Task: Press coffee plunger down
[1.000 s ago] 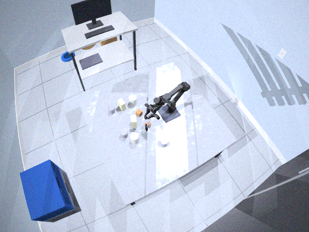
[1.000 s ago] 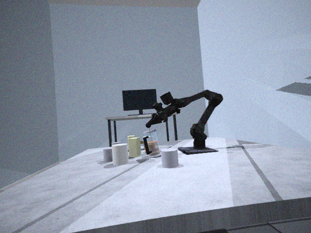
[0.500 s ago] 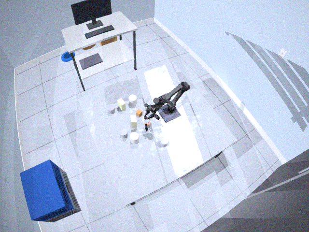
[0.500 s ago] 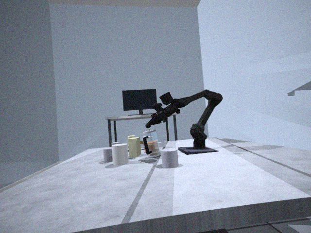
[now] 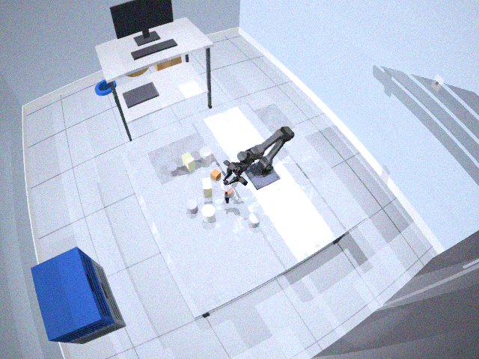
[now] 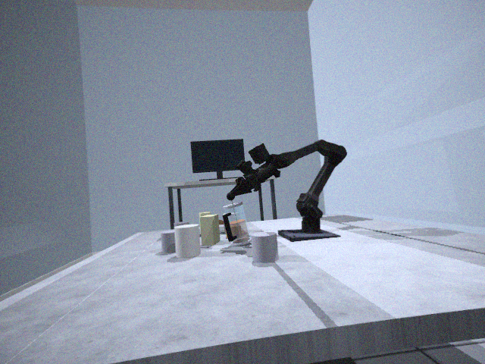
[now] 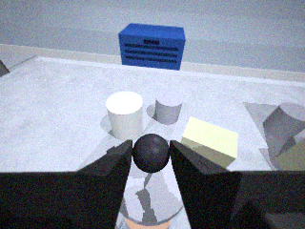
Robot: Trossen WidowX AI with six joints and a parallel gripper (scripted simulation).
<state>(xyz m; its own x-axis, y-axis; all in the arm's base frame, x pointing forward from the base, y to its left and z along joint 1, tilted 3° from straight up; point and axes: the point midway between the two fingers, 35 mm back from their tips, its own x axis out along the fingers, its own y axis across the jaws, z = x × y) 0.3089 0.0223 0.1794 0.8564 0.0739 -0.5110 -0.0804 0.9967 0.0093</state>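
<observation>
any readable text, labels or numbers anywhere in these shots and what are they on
No text is legible anywhere.
Blue cabinet: dark marks above its slats, too blurred to read.
Monitor: screen dark, nothing shown.
Keyboard: keys too small to read.
Plunger knob, held in the gripper: unmarked.

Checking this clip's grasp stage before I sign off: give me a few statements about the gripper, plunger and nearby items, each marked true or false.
1. The gripper is shut on the plunger knob. True.
2. The coffee press lies tipped on its side. False: it stands upright.
3. The knob is bright red. False: it is a dark ball.
4. A white cylinder stands beyond the knob in the wrist view. True.
5. The blue cabinet sits on the table beside the press. False: it stands off the table, on the floor.
</observation>
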